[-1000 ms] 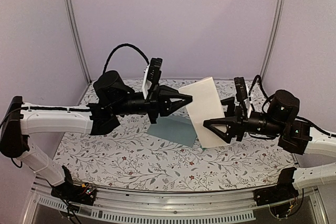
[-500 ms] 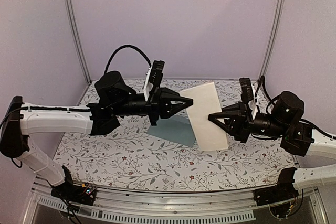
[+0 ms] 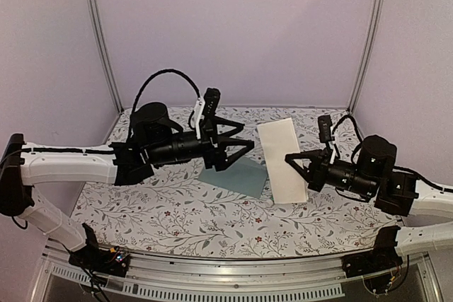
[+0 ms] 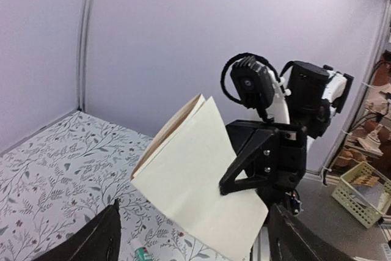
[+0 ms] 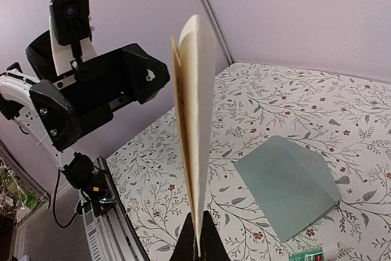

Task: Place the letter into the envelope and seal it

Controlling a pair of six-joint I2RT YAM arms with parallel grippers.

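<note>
1. Although both arms are at work over the floral-patterned table (image 3: 163, 210), the task looks to be at an early stage: nothing is inside the envelope and nothing is sealed. Inserting, closing and sticking all remain.
2. The left arm (image 3: 71, 164) reaches from its base towards the middle, forearm roughly level and raised off the surface. The right arm (image 3: 417, 196) mirrors it from the other side, so the two wrists face each other.
3. The envelope (image 3: 237, 175) lies flat on the table, below and between the two wrists, with neither gripper touching it. In the right wrist view a crease runs across it (image 5: 287, 187). Whether that is an opened flap I cannot tell.
4. The letter (image 3: 282, 160) is folded, whitish back outward with a tan edge showing. It stands upright in the air, just right of the envelope from above and clear of it.
5. The right gripper (image 3: 289, 157) has its jaws pressed together on one edge of the letter and carries it alone.
6. The left gripper (image 3: 248, 136) points at the opposite edge, jaws wide apart, near the paper but holding nothing.
7. A small white-and-green glue stick (image 5: 311, 253) lies beside the envelope's corner, unused.
</note>
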